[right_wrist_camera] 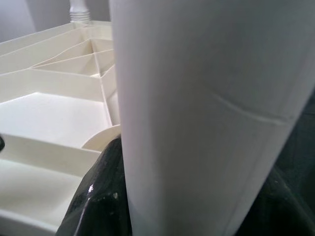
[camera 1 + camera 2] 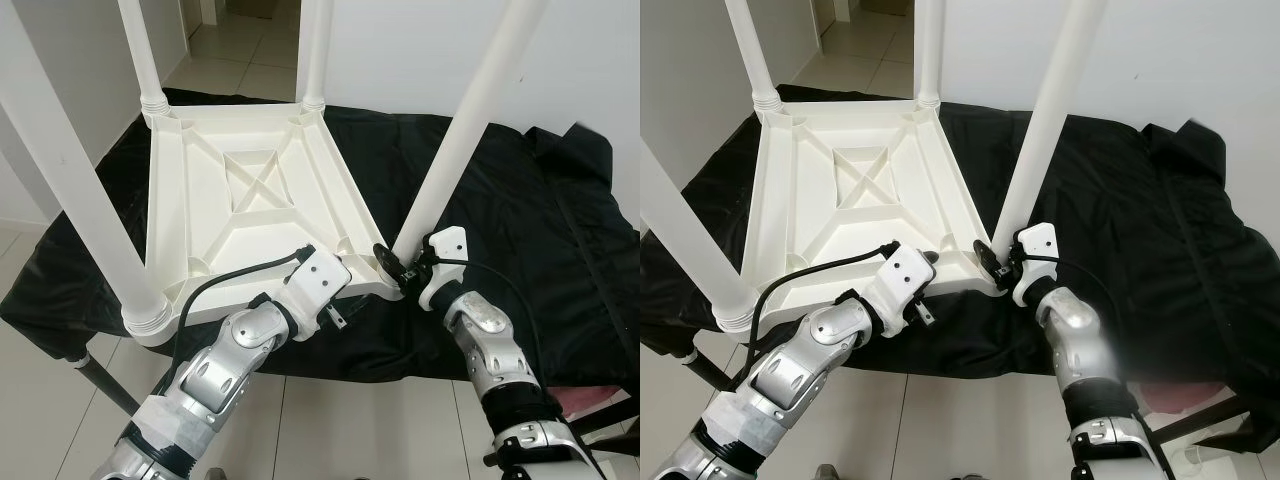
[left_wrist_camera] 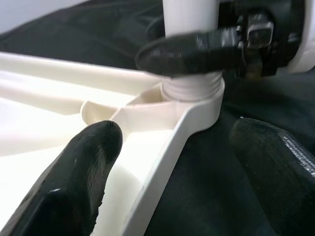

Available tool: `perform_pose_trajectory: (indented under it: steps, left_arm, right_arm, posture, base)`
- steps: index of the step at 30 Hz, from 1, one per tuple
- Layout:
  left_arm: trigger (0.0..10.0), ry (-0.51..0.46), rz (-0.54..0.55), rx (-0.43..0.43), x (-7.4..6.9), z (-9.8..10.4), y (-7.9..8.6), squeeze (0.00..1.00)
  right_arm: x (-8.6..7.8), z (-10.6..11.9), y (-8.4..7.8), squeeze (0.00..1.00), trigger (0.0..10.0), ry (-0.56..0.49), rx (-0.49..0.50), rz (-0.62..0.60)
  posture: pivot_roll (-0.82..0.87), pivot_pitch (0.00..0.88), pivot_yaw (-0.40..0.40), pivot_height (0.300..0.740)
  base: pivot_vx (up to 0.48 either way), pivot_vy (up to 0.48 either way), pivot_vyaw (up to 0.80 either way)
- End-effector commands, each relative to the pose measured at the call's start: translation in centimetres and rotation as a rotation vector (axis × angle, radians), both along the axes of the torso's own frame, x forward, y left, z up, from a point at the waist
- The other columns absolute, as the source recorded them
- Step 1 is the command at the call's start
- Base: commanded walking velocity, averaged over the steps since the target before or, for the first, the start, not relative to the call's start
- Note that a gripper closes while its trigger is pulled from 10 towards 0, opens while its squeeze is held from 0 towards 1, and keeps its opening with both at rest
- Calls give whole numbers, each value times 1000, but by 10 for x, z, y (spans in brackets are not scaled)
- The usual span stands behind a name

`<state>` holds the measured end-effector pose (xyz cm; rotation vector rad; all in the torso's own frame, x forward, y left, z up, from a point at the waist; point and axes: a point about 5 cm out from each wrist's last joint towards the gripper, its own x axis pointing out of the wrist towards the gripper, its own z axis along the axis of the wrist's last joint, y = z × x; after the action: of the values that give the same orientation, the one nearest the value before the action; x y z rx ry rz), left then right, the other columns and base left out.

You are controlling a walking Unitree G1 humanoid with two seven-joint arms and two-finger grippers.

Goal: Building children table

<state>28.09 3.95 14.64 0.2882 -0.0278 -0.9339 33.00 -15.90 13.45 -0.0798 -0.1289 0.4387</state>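
Looking down through the head camera, I am logging the following items.

Item one: white plastic children table (image 2: pixel 240 200), lying upside down on a black cloth (image 2: pixel 520 230) that is covering the counter. Ribbed underside is facing up, with a crossed brace at the centre. Four white legs are standing upright in the corner sockets: far left leg (image 2: pixel 140 50), far right leg (image 2: pixel 315 50), near left leg (image 2: pixel 75 190) and near right leg (image 2: pixel 470 120).

Item two: right gripper (image 2: pixel 395 262), sitting at the base of the near right leg, just above its threaded collar. Its jaws are clamping the leg, one black finger (image 3: pixel 192 51) lying across the front of it in the left wrist view.

Item three: left gripper (image 3: pixel 172 172), resting at the near right corner of the table, just beside the right gripper. Its jaws are standing apart, one finger (image 3: pixel 78 172) over the white tabletop rim, the other (image 3: pixel 273 167) over the cloth.

Item four: pale tiled floor (image 2: pixel 60 410) around the counter.

I am reading no brand, label or writing on anything.
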Motion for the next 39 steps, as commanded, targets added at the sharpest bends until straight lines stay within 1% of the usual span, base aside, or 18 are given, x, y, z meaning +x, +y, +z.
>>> perform_pose_trajectory:
  steps: [1, 7, 8, 9, 14, 15, 18, 19, 22, 23, 25, 29, 32, 33, 34, 36, 37, 39]
  left_arm:
    - [10000, 34, -72, 14, -5, -8, -1, 0]
    - [10000, 34, -70, 15, -5, -9, 0, 0]
    - [10000, 34, -63, 9, -4, -9, 0, 0]
    - [10000, 34, -63, 9, -4, -9, 0, 0]
    - [10000, 30, 9, -38, 2, -10, 4, 0]
    - [10000, 30, 9, -38, 2, -10, 4, 0]
    - [10000, 28, 37, -51, 4, -12, 7, 0]
    - [10000, 28, 37, -51, 4, -12, 7, 0]
    - [10000, 11, 82, -72, 5, -12, 10, 0]
    - [10000, 11, 82, -72, 5, -12, 10, 0]
    - [10000, 9, 91, -78, 6, -12, 11, 0]
    - [10000, -1, 99, -84, 10, -8, 11, 0]
    - [10000, -2, 103, -89, 11, -7, 11, 0]
    - [10000, 0, 107, -91, 15, -6, 12, 0]
    - [10000, -1, 106, -89, 16, -6, 14, 0]
    - [10000, -1, 106, -89, 16, -6, 14, 0]
    - [10000, 1, 101, -93, 17, -6, 14, 0]
    - [10000, 15, 76, -94, 17, -4, 14, 0]
  right_arm:
    - [-6, -12, -3, 0, 10000, 36, -14, -67]
    - [-7, -12, -2, 0, 10000, 36, -4, -137]
    - [-8, -12, -1, 0, 10000, 41, 12, -174]
    - [-8, -12, -1, 0, 10000, 41, 12, -174]
    - [-21, -12, 15, 0, 10000, 39, 116, -339]
    - [-21, -12, 15, 0, 10000, 39, 116, -339]
    - [-26, -16, 17, 0, 10000, 53, 155, -413]
    - [-26, -16, 17, 0, 10000, 53, 155, -413]
    - [-32, -20, 20, 0, 10000, 65, 195, -503]
    - [-32, -20, 20, 0, 10000, 65, 195, -503]
    - [-33, -21, 22, 0, 10000, 85, 238, -535]
    - [-34, -21, 23, 0, 10000, 80, 227, -575]
    - [-35, -21, 24, 0, 10000, 78, 226, -589]
    - [-36, -22, 29, 0, 10000, 87, 232, -582]
    - [-35, -23, 32, 192, 10000, 100, 252, -565]
    - [-35, -23, 32, 192, 10000, 100, 252, -565]
    - [-35, -23, 35, 1000, 10000, 104, 266, -548]
    - [-33, -18, 38, 1000, 10000, 75, 272, -502]
  posture:
    - [8, 73, -54, 740]
    - [7, 72, -53, 740]
    - [7, 71, -57, 740]
    - [7, 71, -57, 740]
    - [7, 67, -61, 740]
    - [7, 67, -61, 740]
    - [8, 63, -58, 740]
    - [8, 63, -58, 740]
    - [10, 56, -41, 740]
    - [10, 56, -41, 740]
    - [11, 53, -27, 740]
    - [8, 49, -5, 740]
    - [8, 49, -5, 740]
    - [3, 46, 13, 740]
    - [2, 42, 32, 740]
    - [2, 42, 32, 740]
    - [-1, 41, 42, 740]
    - [-5, 39, 68, 740]
  base:
    - [0, 0, 0]
    - [0, 0, 0]
    - [0, 0, 0]
    - [0, 0, 0]
    - [0, 0, 0]
    - [0, 0, 0]
    - [0, 0, 0]
    - [0, 0, 0]
    - [0, 0, 0]
    - [0, 0, 0]
    - [0, 0, 0]
    - [0, 0, 0]
    - [0, 0, 0]
    - [0, 0, 0]
    - [0, 0, 0]
    - [0, 0, 0]
    - [0, 0, 0]
    - [0, 0, 0]
